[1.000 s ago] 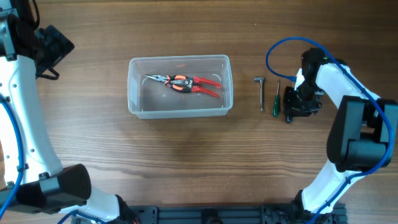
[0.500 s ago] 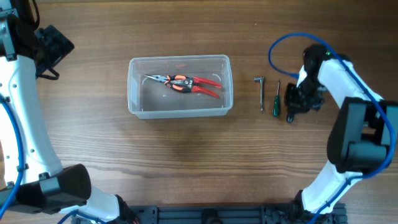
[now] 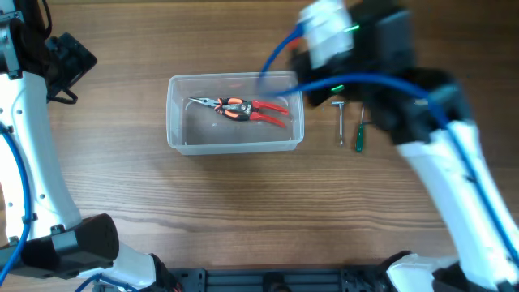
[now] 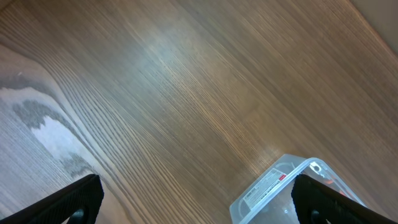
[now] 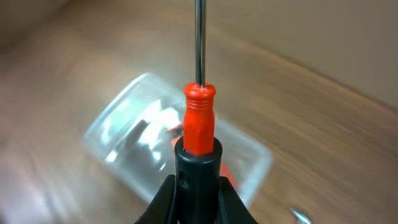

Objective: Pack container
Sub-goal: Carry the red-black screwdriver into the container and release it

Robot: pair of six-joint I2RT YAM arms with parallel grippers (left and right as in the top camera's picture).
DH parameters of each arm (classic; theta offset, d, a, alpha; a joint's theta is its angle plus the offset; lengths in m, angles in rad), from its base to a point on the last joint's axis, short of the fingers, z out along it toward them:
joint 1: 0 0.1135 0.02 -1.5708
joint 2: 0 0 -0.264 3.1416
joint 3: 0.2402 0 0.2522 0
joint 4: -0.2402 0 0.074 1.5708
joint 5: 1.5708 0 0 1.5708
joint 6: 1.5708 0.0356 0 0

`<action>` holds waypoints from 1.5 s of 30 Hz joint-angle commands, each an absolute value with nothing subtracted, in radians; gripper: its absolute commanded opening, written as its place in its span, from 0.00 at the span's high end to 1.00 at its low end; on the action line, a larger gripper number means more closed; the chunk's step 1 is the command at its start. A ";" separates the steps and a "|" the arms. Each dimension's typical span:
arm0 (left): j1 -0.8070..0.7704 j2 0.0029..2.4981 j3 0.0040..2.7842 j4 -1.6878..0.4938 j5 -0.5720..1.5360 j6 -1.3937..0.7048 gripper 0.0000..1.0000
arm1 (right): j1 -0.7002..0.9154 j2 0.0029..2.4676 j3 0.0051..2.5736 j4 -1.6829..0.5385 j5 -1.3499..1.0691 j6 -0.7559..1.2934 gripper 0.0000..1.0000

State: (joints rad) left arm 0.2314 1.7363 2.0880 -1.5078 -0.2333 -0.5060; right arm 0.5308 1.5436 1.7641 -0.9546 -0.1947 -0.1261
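- Right wrist view: the right tool [image 5: 196, 186] is clamped on a red screwdriver [image 5: 199, 121], held above the container [image 5: 121, 137], likely for dropping in.
- The container sits central on the desk [image 3: 243, 211], pliers [image 3: 243, 108] inside.
- Left tool [image 4: 196, 202] hangs spread wide, idle.

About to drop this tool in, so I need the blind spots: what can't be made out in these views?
Overhead: the right gripper is hidden under the blurred right arm, so its place over the container is unclear.
Right wrist: the red screwdriver tip is cut off by the top edge; the container's contents are smeared by blur.
Left wrist: only a corner of the container shows, cut by the bottom edge.
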 commanded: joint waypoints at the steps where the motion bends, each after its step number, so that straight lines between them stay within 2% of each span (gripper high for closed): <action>1: 0.236 1.740 2.087 -1.509 -0.224 -0.501 0.00 | 0.669 1.711 1.739 -0.951 -0.226 -0.446 0.96; 6: 0.236 1.739 2.087 -1.509 -0.224 -0.501 0.00 | 0.728 1.893 1.739 -0.884 -0.226 -0.714 0.96; 10: 0.236 1.739 2.087 -1.509 -0.224 -0.501 0.00 | 0.727 2.043 1.739 -0.811 -0.226 -0.834 0.96; 17: 0.236 1.739 2.087 -1.509 -0.224 -0.501 0.00 | 0.728 2.165 1.739 -0.746 -0.270 -0.872 0.96; 26: 0.236 1.739 2.087 -1.509 -0.224 -0.501 0.00 | 0.741 2.181 1.739 -0.717 -0.339 -0.861 0.95; 27: 0.236 1.739 2.087 -1.509 -0.224 -0.501 0.00 | 0.743 2.181 1.739 -0.725 -0.338 -0.861 0.94; 29: 0.236 1.739 2.087 -1.509 -0.224 -0.501 0.00 | 0.745 2.181 1.739 -0.746 -0.337 -0.861 0.73; 30: 0.236 1.739 2.087 -1.509 -0.224 -0.501 0.00 | 0.745 2.181 1.739 -0.756 -0.324 -0.860 0.57; 33: 0.236 1.739 2.087 -1.509 -0.224 -0.501 0.00 | 0.745 2.172 1.744 -0.761 -0.193 -0.751 0.48; 39: 0.236 1.739 2.087 -1.509 -0.224 -0.501 0.00 | 0.726 2.075 1.779 -0.809 0.059 -0.593 0.47; 45: 0.236 1.739 2.087 -1.509 -0.224 -0.501 0.00 | 0.624 1.837 1.802 -0.889 0.218 -0.443 0.46</action>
